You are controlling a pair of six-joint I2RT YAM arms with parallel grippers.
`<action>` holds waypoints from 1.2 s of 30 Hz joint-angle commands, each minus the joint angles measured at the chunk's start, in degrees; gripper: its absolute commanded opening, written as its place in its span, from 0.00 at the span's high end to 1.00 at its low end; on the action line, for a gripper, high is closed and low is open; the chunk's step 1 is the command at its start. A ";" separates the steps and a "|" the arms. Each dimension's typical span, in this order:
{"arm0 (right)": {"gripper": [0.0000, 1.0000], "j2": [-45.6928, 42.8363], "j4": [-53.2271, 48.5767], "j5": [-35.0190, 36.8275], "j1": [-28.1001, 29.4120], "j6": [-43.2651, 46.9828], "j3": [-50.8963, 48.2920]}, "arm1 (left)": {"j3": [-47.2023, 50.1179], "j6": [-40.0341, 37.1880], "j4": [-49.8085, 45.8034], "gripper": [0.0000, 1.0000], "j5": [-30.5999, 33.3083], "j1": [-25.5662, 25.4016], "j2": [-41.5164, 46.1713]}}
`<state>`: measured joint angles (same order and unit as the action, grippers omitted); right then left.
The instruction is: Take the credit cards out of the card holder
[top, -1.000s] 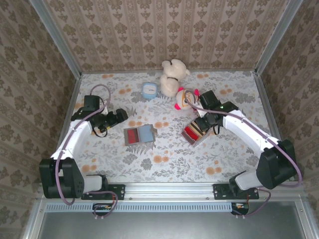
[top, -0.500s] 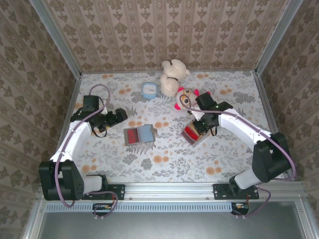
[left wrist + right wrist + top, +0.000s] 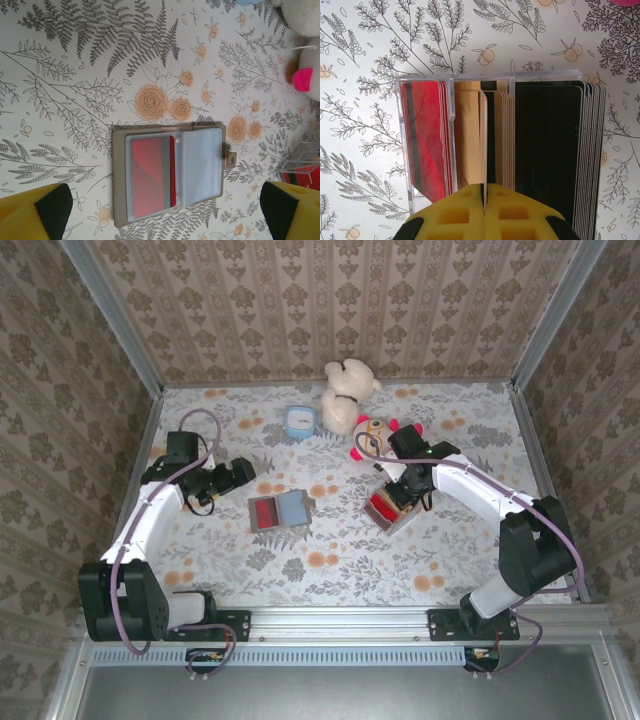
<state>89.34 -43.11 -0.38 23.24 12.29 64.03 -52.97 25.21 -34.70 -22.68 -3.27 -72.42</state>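
From above, we see the card holder lying open near the middle of the worktop, the red card in its left panel and the pale blue card in its right, neither taken out yet. The left gripper hangs just left of it and a little farther back. The right gripper is over a clear tray well to the right. At the left wrist, the yellow fingers stand wide apart with the holder between and beyond them. The red card's inner edge sticks out only a little past its pocket, so we judge a grab could shove the light holder along or lift it whole. At the right wrist, the pads are pressed together above the tray's middle compartment. We cannot tell whether a card edge is pinched; if so, pulling away could tip the tray. We can read no writing or brand.
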 commanded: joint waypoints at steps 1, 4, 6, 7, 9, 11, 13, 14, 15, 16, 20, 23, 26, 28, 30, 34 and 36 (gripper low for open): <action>1.00 0.51 -0.41 1.20 -0.04 1.41 1.41 | -0.50 -1.04 -0.83 0.00 -1.01 0.32 -0.48; 1.00 1.20 -0.37 1.36 -0.04 1.68 1.54 | -0.43 -0.96 -0.99 0.00 -1.14 0.31 -0.36; 0.99 1.78 -0.61 1.20 0.00 1.79 1.37 | -0.31 -0.99 -0.95 0.00 -1.14 0.36 -0.32; 0.96 2.11 -0.87 1.01 0.00 1.78 1.30 | -0.26 -1.01 -0.98 0.00 -1.22 0.35 -0.26; 0.91 2.50 -1.32 0.73 0.06 1.55 1.28 | -0.29 -0.95 -0.79 0.00 -1.34 0.36 -0.31; 0.87 2.35 -1.44 0.60 0.05 1.07 1.43 | -0.29 -0.83 -0.63 0.00 -1.79 0.35 -0.42; 0.80 1.71 -1.19 0.24 0.05 0.49 1.68 | -0.29 -0.79 -0.39 0.00 -2.00 0.35 -0.59; 0.75 1.20 -1.02 -0.18 0.07 0.20 1.79 | -0.28 -0.71 -0.42 0.00 -2.02 0.37 -0.61; 0.70 0.50 -0.67 -0.57 0.05 -0.05 1.80 | -0.20 -0.77 -0.46 0.00 -2.06 0.32 -0.61; 0.68 -0.27 -0.21 -0.90 0.09 -0.17 1.76 | -0.10 -0.69 -0.41 0.00 -2.09 0.34 -0.61; 0.65 -3.47 1.77 -1.86 0.07 -1.53 1.54 | 0.23 -0.60 -0.27 0.00 -2.09 0.36 -0.61; 0.63 -5.57 4.03 -2.51 0.05 -4.37 1.59 | 0.60 -0.19 0.15 0.00 -2.34 0.32 -0.77; 0.62 -6.62 7.78 -5.24 0.06 -9.67 1.67 | 1.13 0.29 0.81 0.00 -2.81 0.38 -1.04; 0.62 -6.53 10.36 -8.13 0.26 -13.54 1.78 | 1.50 0.75 1.25 0.00 -3.21 0.33 -1.38; 0.62 -6.30 14.44 -9.54 1.01 -18.34 1.73 | 1.99 1.19 1.78 0.00 -3.63 0.35 -1.66; 0.57 -6.05 24.43 -9.55 3.35 -30.84 0.00 | 3.34 1.86 2.51 0.00 -4.04 0.34 -2.04; 0.57 -3.65 26.69 -11.43 4.18 -36.73 0.94 | 4.24 2.23 3.01 0.00 -4.09 0.34 -2.02</action>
<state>83.72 -24.51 -8.12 26.06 -11.20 64.60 -50.24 26.11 -32.75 -25.58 -3.27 -73.95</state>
